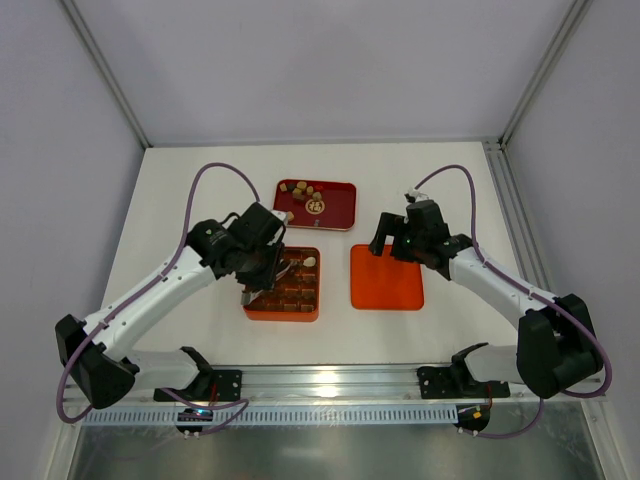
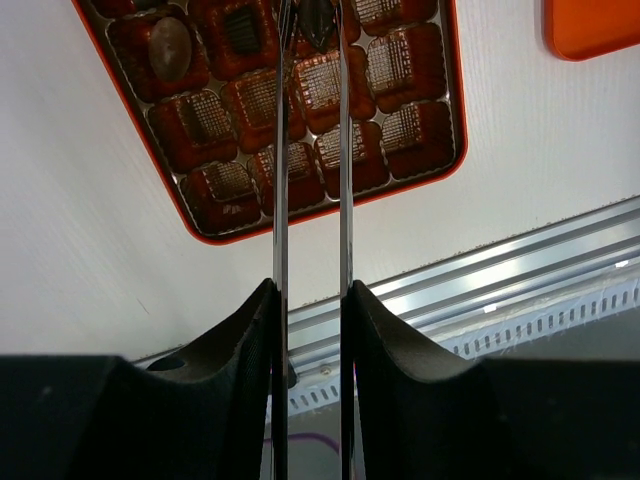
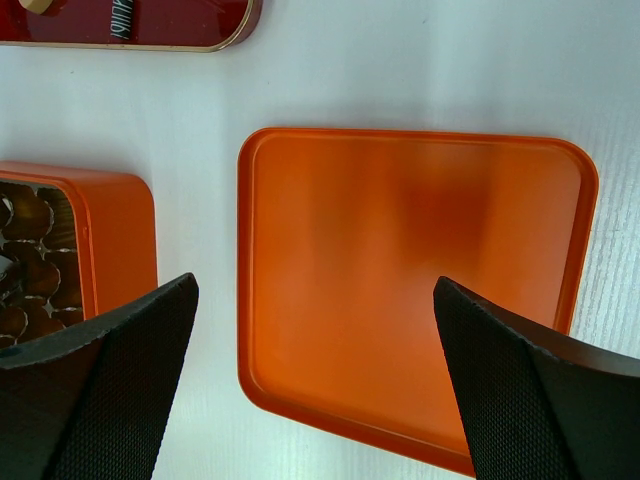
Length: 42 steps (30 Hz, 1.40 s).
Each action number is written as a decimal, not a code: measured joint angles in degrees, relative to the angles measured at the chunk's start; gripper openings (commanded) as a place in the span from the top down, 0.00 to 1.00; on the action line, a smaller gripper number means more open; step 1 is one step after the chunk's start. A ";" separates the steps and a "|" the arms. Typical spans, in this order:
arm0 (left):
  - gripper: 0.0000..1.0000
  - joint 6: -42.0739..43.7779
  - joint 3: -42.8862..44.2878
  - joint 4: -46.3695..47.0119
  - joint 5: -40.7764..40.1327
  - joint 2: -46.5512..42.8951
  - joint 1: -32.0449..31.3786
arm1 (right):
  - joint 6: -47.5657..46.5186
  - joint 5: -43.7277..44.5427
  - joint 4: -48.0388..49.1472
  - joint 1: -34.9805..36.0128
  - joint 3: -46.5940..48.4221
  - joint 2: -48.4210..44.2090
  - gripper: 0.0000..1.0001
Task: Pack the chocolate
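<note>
Well, the left gripper point(image 2: 315, 12) has its two long thin blades drawn close together, and a dark piece point(image 2: 318, 28) sits between the tips. It looks pinched there, though the tips lie at the very top edge of the left wrist view, so I can't be sure of the contact. The tips hang over the inner cups of the box point(image 1: 283, 316), not over its rim. Just left of the blades in that view, a brown round point(image 2: 168, 48) lies in one cup and a dark square point(image 2: 240, 25) in the next. The rest of the chocolates point(image 1: 305, 192) lie bunched in the red tray point(image 1: 340, 210), behind the box and well apart from both grippers.

From above, the left arm reaches in from the near left corner, its elbow bent, with its wrist over the box's left half. The right arm stretches in from the near right. The right gripper point(image 3: 315, 288) is spread as wide as it goes and hovers above the lid point(image 3: 400, 260), near its back edge, touching nothing.

Box and lid lie side by side with a strip of white table point(image 1: 200, 200) between them. The tray stands behind that gap. The metal rail point(image 1: 330, 378) runs along the near edge, just beyond the box's front wall.
</note>
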 measured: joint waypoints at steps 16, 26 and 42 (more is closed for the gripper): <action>0.62 0.00 0.00 0.33 -0.96 0.63 0.00 | 0.00 -0.02 0.02 0.00 -0.04 -0.11 0.00; 0.63 0.00 0.26 0.31 -1.18 0.74 0.00 | 0.00 -0.02 0.02 0.00 -0.04 -0.11 0.00; 0.60 1.55 14.97 4.33 -7.10 8.41 17.27 | -1.73 -1.77 -1.11 0.00 0.24 -1.07 0.00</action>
